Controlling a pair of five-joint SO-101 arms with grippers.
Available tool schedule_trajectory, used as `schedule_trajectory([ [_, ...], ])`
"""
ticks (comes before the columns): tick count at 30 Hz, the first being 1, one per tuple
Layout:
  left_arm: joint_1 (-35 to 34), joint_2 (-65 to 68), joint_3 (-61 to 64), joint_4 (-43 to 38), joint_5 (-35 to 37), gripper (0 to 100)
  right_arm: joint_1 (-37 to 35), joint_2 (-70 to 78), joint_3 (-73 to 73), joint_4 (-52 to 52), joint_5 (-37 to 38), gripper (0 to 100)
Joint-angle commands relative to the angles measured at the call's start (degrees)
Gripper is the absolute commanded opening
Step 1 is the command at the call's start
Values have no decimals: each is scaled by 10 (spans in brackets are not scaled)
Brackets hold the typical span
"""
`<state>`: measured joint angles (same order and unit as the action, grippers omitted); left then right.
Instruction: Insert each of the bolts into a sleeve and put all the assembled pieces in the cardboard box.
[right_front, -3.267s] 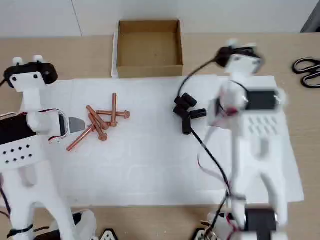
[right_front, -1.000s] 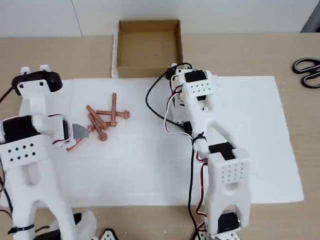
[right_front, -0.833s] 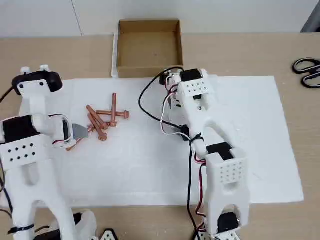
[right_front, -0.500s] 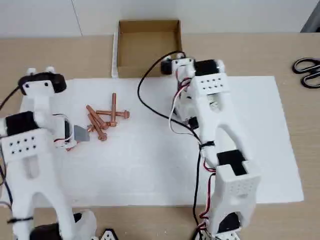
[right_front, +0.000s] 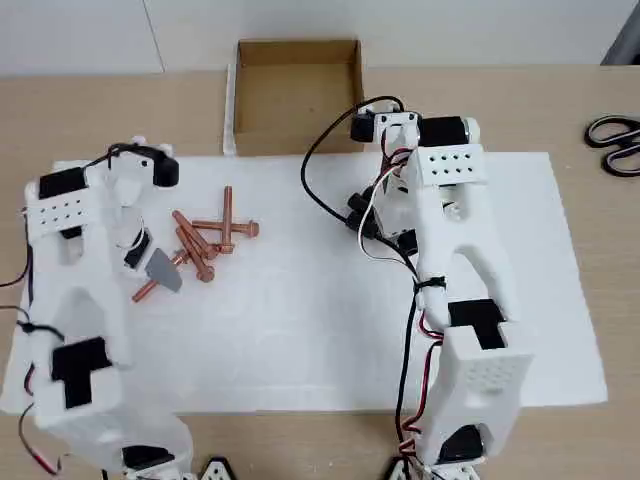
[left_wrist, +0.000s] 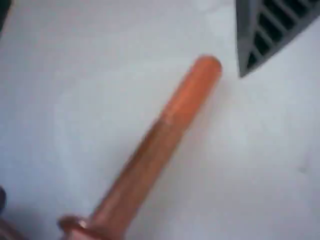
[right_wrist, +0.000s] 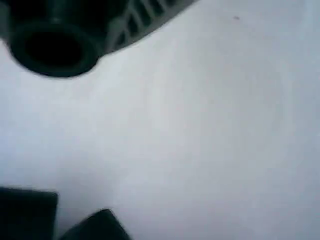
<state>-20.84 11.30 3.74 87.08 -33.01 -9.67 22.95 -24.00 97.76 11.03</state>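
Several copper bolts (right_front: 212, 236) lie loose on the white foam sheet (right_front: 300, 320), left of centre. One bolt (right_front: 150, 284) lies apart from them, and my left gripper (right_front: 148, 262) stands open right over it. In the left wrist view this bolt (left_wrist: 160, 145) lies free on the foam beside a grey finger (left_wrist: 270, 30). Black sleeves (right_front: 358, 214) lie at centre right, partly under my right arm (right_front: 445, 200). A black sleeve (right_wrist: 50, 47) sits against my right gripper (right_wrist: 115, 30); more sleeves (right_wrist: 30, 215) lie beyond. The cardboard box (right_front: 297, 132) at the back holds nothing.
Scissors (right_front: 615, 142) lie on the wooden table at the far right, off the foam. A black cable (right_front: 320, 165) loops from the right arm over the foam near the box. The front half of the foam is bare.
My left arm has leaned forward and lowered its gripper over the single bolt. My right arm came down over the sleeves, then shifted slightly to the right.
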Motion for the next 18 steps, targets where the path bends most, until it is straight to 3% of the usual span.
schedule_trajectory([
  [1,2,27,-30,-69,-33,298,1,-44,-14,12,4,3],
  [7,5,68,-31,-136,-64,298,1,-44,-14,12,4,3],
  [18,5,115,-31,-168,-64,297,0,-44,-14,11,4,3],
])
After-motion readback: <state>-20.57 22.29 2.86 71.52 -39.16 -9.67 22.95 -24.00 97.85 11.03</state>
